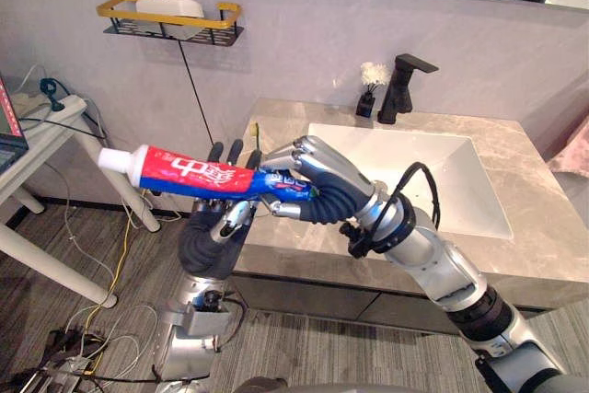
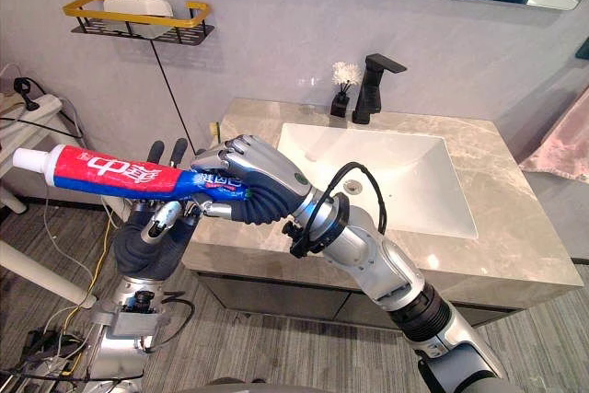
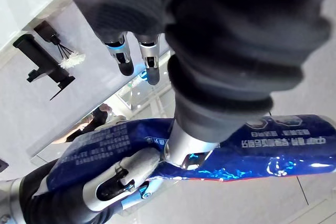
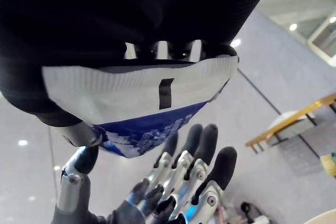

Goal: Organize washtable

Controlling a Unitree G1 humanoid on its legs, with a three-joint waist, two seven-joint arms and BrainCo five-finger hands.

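My right hand [image 1: 322, 181] had its fingers [image 1: 296, 156] curled tight round the blue end of the toothpaste [image 1: 189, 170]. My left hand [image 1: 212, 232] stood behind it, fingers straight, holding nothing, maybe to take it. The toothpaste hung in the air near the counter [image 1: 543, 227], not put away.

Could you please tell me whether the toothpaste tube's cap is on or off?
On: a white cap closes the tube at the end away from the gripping right hand.
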